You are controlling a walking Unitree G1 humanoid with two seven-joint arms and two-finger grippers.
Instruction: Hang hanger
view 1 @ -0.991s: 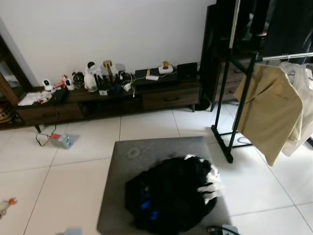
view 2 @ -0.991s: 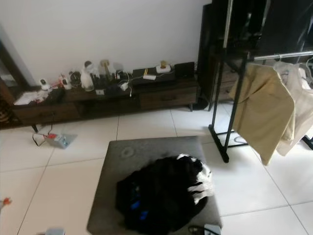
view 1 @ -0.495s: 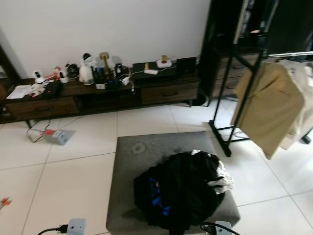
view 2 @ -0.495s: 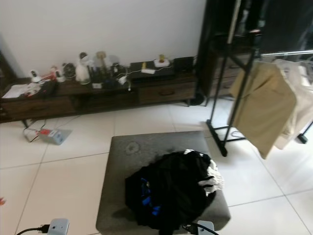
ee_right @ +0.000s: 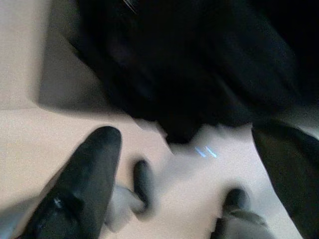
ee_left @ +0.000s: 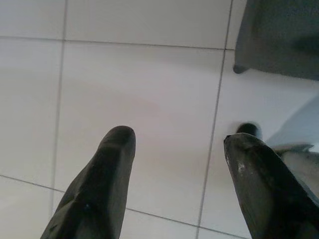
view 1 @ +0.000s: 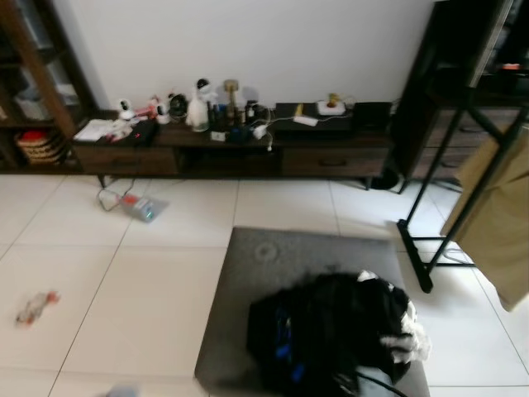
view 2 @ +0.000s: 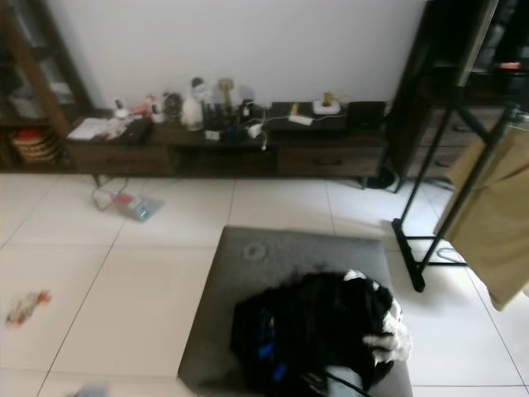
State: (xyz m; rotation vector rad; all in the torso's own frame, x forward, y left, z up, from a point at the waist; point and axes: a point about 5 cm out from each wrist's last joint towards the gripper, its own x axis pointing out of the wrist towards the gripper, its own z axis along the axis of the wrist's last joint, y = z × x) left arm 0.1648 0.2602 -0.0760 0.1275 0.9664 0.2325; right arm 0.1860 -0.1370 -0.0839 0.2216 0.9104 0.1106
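Observation:
A black garment rack (view 1: pixel 457 178) stands at the right edge of the room, with a beige jacket (view 1: pixel 501 222) hanging from it. A pile of black clothes (view 1: pixel 332 332) with a bit of white fabric lies on a low grey ottoman (view 1: pixel 273 256) just in front of me. My left gripper (ee_left: pixel 174 164) hangs open over bare white floor tiles, beside a corner of the ottoman (ee_left: pixel 279 35). My right gripper (ee_right: pixel 189 164) is open too, low by the edge of the black clothes (ee_right: pixel 199 64); that view is blurred.
A long dark console (view 1: pixel 240 153) crowded with small items and cables runs along the far wall. A grey box (view 1: pixel 142 207) on a cable and a small object (view 1: pixel 35 306) lie on the tiles at the left. A wooden shelf (view 1: pixel 37 83) stands far left and a dark cabinet (view 1: pixel 463 50) far right.
The camera has turned left: the rack and jacket slid to the right edge and the left shelf came into view. The clothes pile lies as before.

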